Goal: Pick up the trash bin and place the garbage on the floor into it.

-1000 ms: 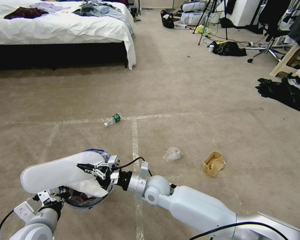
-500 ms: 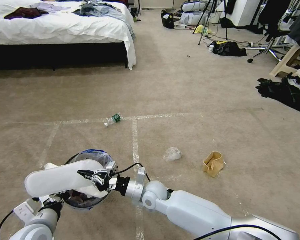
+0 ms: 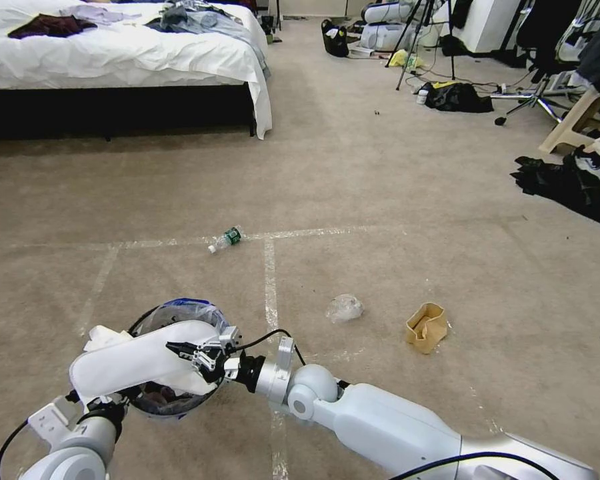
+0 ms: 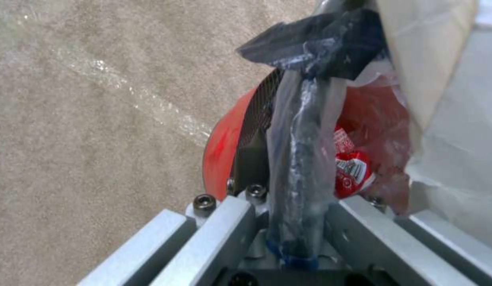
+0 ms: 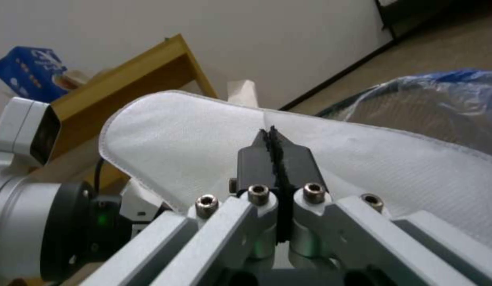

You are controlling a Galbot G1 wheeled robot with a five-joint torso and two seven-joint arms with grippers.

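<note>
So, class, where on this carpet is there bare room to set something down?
Free: the wide carpet between the bed and the bottle; also between the cardboard and the black clothes. Crowded: near the trash bin, held by the left gripper, where the right gripper is shut over white cloth.

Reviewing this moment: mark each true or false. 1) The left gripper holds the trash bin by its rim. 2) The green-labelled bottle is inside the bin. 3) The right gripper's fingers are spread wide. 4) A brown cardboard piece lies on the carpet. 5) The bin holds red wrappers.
1) True: the left gripper is clamped on the bag-lined rim of the trash bin.
2) False: the bottle lies on the floor by a tape line.
3) False: the right gripper is shut, above the bin.
4) True: the cardboard piece lies right of the bin.
5) True: red wrappers lie inside.
</note>
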